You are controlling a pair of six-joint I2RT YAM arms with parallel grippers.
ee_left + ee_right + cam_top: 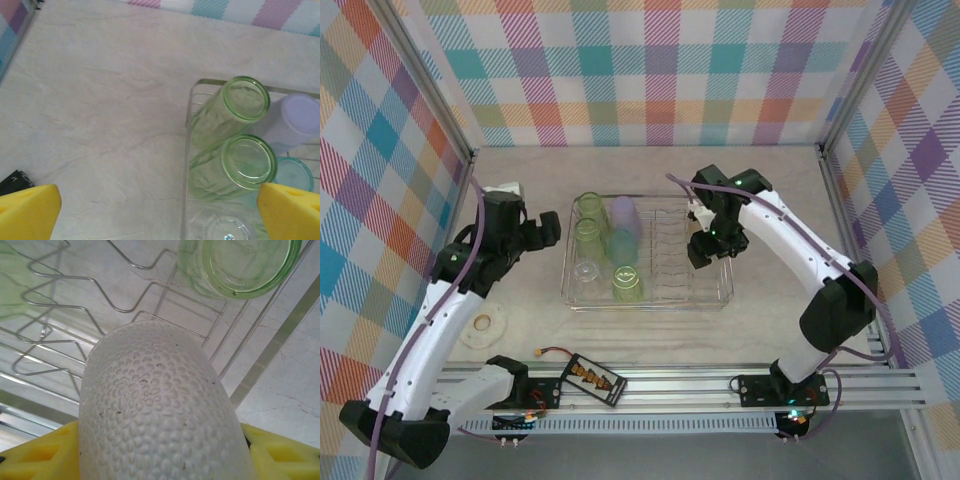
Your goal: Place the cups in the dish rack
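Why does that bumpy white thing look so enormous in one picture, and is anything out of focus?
Right wrist view: the dimpled cup sits right at the lens, so it looms large; the wire dividers throw faint shadows. Left wrist view: the yellow fingertips are soft, the green cups sharp. Top view: even light.

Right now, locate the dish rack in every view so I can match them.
Top external: dish rack at centre.
Left wrist: its corner and wall on the right side.
Right wrist: its wires and rim behind the held textured cup.
Shared landmark: light green cups in it.
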